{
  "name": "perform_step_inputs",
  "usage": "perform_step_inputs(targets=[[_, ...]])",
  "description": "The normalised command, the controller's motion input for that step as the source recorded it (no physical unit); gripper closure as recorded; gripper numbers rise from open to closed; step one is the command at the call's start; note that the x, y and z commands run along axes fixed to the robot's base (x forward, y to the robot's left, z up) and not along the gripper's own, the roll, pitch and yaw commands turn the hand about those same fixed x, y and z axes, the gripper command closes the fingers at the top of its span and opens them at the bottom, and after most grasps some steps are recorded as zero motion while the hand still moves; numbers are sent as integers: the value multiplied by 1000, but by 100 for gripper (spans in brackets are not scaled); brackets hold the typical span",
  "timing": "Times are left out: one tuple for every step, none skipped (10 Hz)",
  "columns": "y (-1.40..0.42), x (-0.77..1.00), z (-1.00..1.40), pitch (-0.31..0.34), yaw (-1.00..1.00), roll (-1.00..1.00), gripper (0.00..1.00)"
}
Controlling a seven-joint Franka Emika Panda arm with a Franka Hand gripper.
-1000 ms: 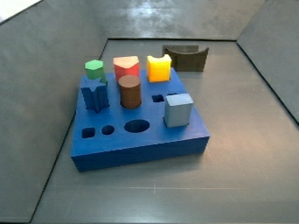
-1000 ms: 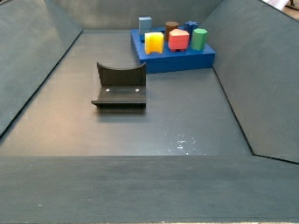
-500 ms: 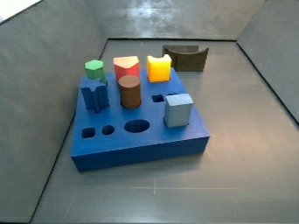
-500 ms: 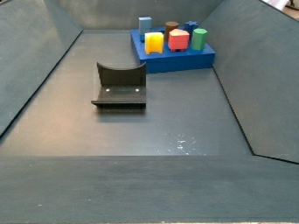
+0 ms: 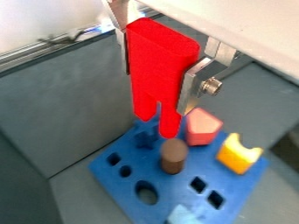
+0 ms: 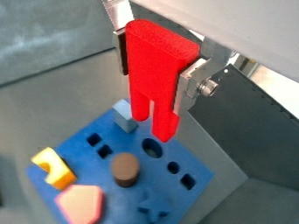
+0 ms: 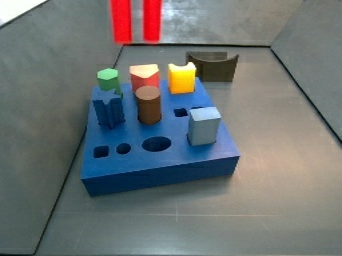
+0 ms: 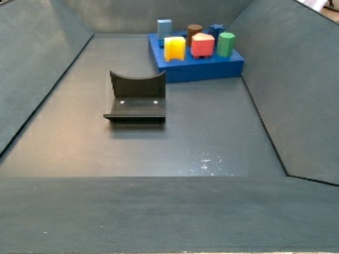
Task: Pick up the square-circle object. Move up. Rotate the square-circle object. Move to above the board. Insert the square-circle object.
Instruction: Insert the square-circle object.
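Note:
My gripper (image 5: 159, 77) is shut on the square-circle object (image 5: 158, 70), a bright red tall block with two prongs at its lower end. Both wrist views show it upright between the silver fingers (image 5: 197, 83), high above the board (image 5: 122, 166); it also shows in a wrist view (image 6: 158, 74). In a side view only the red prongs (image 7: 135, 20) show, at the frame's top edge above the far end of the blue board (image 7: 160, 165). The gripper itself is out of both side views. The board (image 8: 199, 69) stands at the far end of the floor.
Pegs stand in the board: a brown cylinder (image 7: 147, 104), a yellow-orange block (image 7: 182, 76), a pink-red peg (image 7: 144, 76), a green peg (image 7: 107, 77) and a grey block (image 7: 203, 125). The dark fixture (image 7: 211, 65) stands beyond the board, mid-floor in a side view (image 8: 135, 96).
The red prongs of the square-circle object have come into a side view at its top edge. The board, pegs and fixture have not moved.

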Motion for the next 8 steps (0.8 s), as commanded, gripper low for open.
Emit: perform_step_inputs(targets=[[-100,-80,0,-51,243,0,100],[6,0,0,0,0,7,100],[0,-314,-583,-84,306,73,100],[-54,-257,-700,-116,274,80,100],[-183,-63,-397,-126,194,0,100],[-60,0,0,1,0,23,100],[-169,0,-269,-13,0,63,100],[-329,-314,-611,-146,-131,154,100]])
